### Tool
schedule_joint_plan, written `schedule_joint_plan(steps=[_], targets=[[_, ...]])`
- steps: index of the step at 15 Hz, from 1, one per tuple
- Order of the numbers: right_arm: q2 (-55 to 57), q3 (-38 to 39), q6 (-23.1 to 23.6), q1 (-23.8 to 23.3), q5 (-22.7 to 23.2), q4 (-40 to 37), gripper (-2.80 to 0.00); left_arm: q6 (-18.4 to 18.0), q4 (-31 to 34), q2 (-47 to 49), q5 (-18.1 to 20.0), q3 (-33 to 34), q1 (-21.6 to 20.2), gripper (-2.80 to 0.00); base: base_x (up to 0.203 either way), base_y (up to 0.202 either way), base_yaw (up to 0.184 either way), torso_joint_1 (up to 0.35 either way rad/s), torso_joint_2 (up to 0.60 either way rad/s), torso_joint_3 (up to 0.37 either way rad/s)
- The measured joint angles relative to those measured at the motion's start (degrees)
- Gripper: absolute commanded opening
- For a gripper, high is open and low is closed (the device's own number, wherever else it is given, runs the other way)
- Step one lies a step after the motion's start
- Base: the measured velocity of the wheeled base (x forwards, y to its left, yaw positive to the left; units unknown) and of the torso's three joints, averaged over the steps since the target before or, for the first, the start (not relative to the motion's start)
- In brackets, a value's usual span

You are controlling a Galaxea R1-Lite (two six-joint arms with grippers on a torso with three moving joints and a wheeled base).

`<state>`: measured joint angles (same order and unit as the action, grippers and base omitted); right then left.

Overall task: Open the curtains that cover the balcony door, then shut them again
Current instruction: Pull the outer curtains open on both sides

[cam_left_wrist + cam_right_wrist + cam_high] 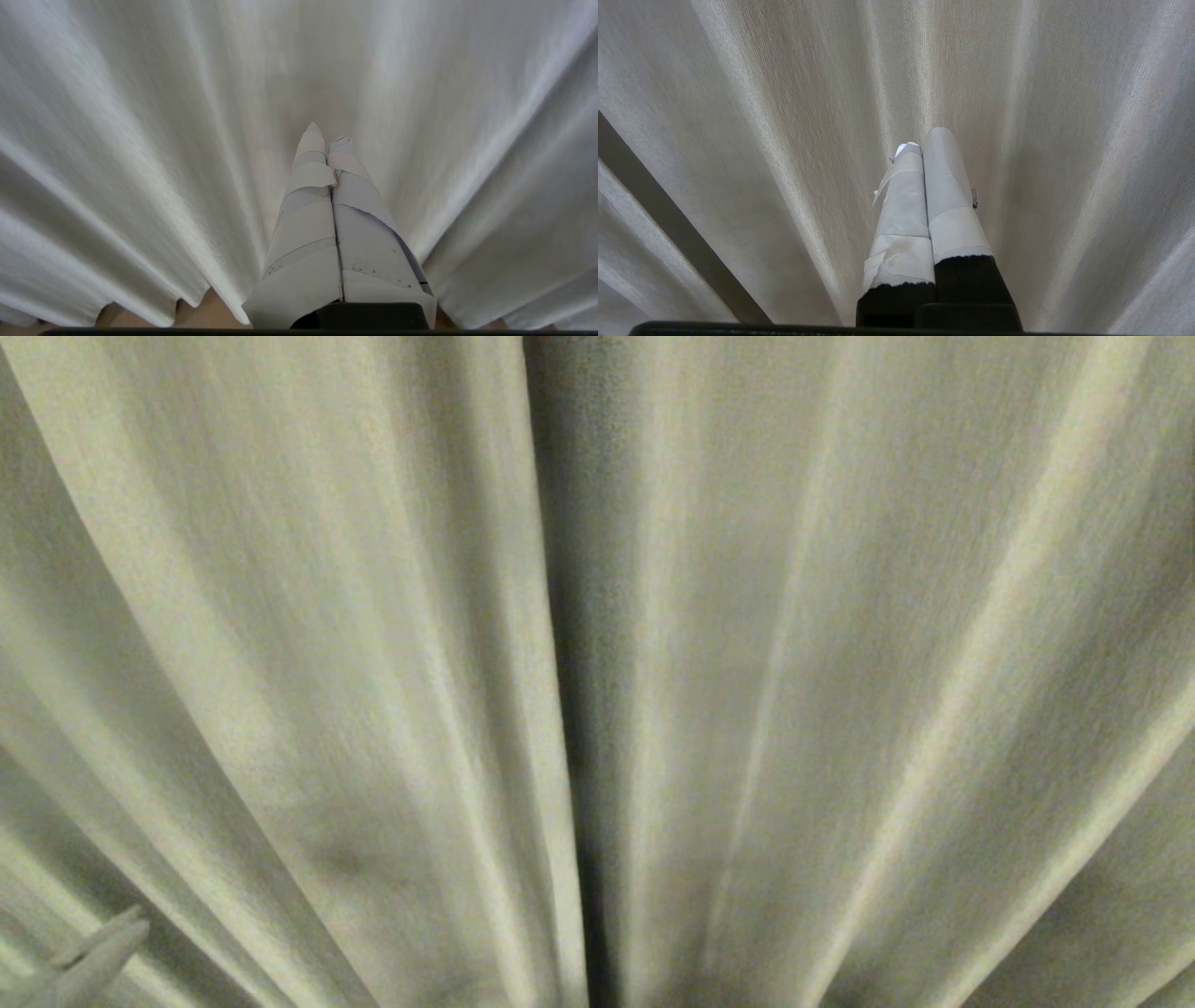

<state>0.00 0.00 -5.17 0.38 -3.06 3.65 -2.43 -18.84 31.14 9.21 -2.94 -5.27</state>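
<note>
Curtains: you see the curtains [373, 663] drawn together, cream pleats filling the whole head view, with a dark seam where the two panels meet near the centre.
Balcony door: hidden from you behind the fabric; a dark diagonal strip [668, 224] in the right wrist view may be its frame, but you cannot be sure.
Left gripper: your left gripper [327, 135] has its taped fingers pressed together, holding nothing, tips close to the cloth; only its tip [93, 952] shows at the head view's near left corner.
Right gripper: your right gripper [927, 140] also has its fingers together, empty, pointing at the curtain.
Floor: a tan sliver [210, 312] shows under the hem.
Writing: nothing readable.
</note>
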Motion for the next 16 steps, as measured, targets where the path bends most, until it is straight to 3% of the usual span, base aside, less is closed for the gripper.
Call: schedule_joint_plan(steps=[2, 4, 9, 16], targets=[[0.00, 0.00, 0.02, 0.00, 0.00, 0.01, -2.80, -0.02, 3.23, -5.28, -4.88, 1.98, 3.35, -2.80, 0.000, 0.000, 0.000, 0.000, 0.00, 0.000], [0.00, 0.00, 0.02, 0.00, 0.00, -0.01, -2.80, 0.12, 8.19, -10.70, -7.26, 2.59, 5.36, -2.80, 0.000, 0.000, 0.000, 0.000, 0.00, 0.000], [0.00, 0.00, 0.01, 0.00, 0.00, -0.01, -2.80, 0.48, 18.69, -24.71, -8.76, 2.87, 5.45, -2.80, 0.000, 0.000, 0.000, 0.000, 0.00, 0.000], [0.00, 0.00, 0.02, 0.00, 0.00, -0.01, -2.80, 0.72, 18.78, -30.92, -9.05, 2.94, 5.27, -2.80, 0.000, 0.000, 0.000, 0.000, 0.00, 0.000]])
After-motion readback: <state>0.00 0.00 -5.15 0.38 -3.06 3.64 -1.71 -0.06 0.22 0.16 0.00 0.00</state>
